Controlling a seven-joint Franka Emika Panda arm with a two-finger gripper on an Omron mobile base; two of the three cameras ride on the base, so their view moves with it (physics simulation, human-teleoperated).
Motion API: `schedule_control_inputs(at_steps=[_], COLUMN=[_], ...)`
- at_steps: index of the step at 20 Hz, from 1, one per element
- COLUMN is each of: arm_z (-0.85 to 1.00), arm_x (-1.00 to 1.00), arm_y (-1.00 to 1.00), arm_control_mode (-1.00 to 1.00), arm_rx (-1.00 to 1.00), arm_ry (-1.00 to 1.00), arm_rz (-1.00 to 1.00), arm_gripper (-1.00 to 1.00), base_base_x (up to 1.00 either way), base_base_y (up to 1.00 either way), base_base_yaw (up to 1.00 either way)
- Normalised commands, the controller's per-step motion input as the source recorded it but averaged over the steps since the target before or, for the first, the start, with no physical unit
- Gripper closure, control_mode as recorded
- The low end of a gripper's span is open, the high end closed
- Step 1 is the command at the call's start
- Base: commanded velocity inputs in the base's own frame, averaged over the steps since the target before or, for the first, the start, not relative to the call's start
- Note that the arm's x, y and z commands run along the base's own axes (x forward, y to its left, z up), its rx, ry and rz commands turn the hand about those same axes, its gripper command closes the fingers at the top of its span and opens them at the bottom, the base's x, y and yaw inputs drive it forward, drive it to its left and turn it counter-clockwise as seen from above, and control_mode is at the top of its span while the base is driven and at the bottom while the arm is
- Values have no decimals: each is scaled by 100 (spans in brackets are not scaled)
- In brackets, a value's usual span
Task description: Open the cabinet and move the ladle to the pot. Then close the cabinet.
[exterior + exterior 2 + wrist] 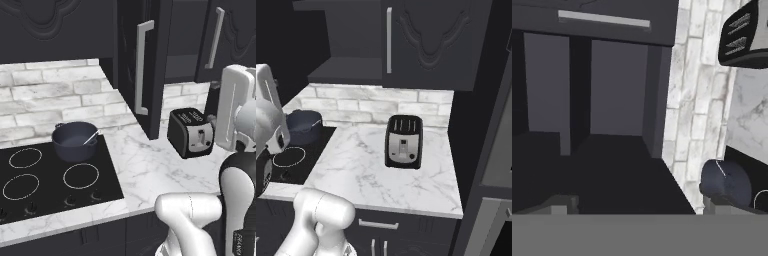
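The cabinet [150, 75] is shown with its left door swung open over the marble counter [150, 165]. The ladle [91, 137] is seen resting inside the pot [75, 141], which is placed on the rear right burner of the cooktop [45, 185]. A toaster [192, 132] is positioned to the right, well apart. The gripper's fingers are spread wide apart, with nothing held between them.

Rendered home kitchen, black cooktop [30, 180], marble counter [150, 165], toaster [192, 131], brick backsplash [50, 100], black cabinet [145, 65]
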Motion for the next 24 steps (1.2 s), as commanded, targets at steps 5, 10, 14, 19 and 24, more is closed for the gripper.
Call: schedule_control_inputs(at_steps=[5, 10, 14, 19, 24], arm_z=[0, 0, 0, -2, -7], arm_x=[-18, -17, -22, -15, 0], arm_y=[48, 48, 52, 54, 56], arm_control_mode=[-100, -100, -100, -100, -100], arm_rx=[-2, -2, -3, -2, 0], arm_ry=[0, 0, 0, 0, 0], arm_rz=[-3, -3, -3, -5, -7], arm_gripper=[-100, -100, -100, -100, -100], base_base_x=[0, 0, 0, 0, 0], base_base_y=[0, 0, 0, 0, 0], base_base_yaw=[0, 0, 0, 0, 0])
